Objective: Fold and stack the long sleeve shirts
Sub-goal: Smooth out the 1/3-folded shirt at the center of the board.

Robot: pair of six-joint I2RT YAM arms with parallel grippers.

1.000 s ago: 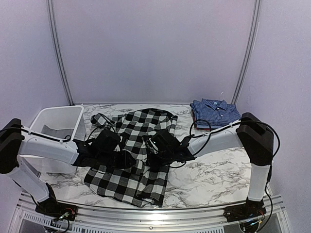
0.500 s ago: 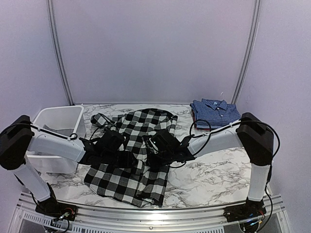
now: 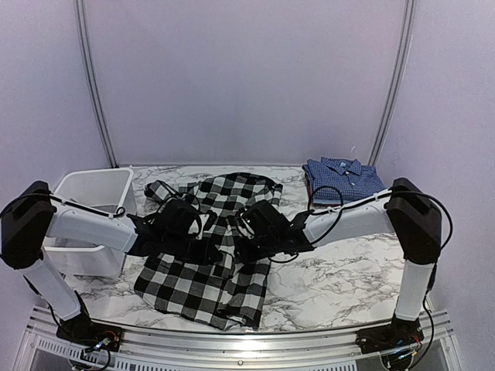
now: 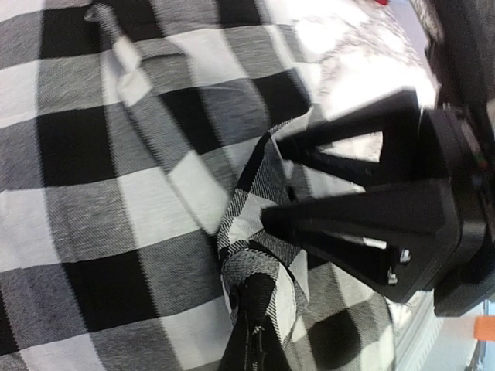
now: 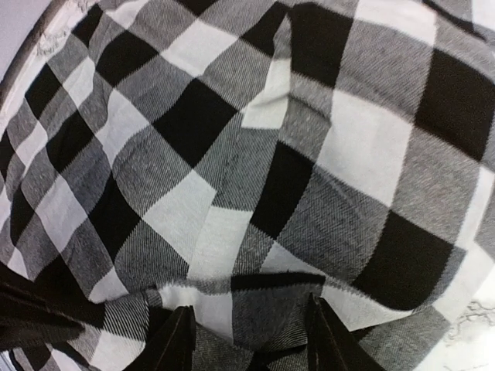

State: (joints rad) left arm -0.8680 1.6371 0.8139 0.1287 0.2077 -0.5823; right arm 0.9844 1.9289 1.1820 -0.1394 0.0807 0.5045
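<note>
The black-and-white check shirt (image 3: 220,232) lies spread and rumpled in the middle of the table. The blue checked shirt (image 3: 343,178) sits folded at the back right. My left gripper (image 3: 210,251) is low over the check shirt's middle. In the left wrist view it (image 4: 259,305) is shut on a raised fold of that cloth. My right gripper (image 3: 241,249) is just to its right, jaws apart. In the right wrist view a flap of the check shirt (image 5: 255,193) lies between its fingertips (image 5: 182,340), unsqueezed. Its black fingers (image 4: 356,216) show in the left wrist view.
A white plastic bin (image 3: 69,189) stands at the left edge, beside my left arm. The marble tabletop (image 3: 332,270) shows to the right of the check shirt. Curved frame poles rise at the back corners.
My left gripper has moved a little right over the check shirt and closed on a fold of it. The right arm has shifted only slightly.
</note>
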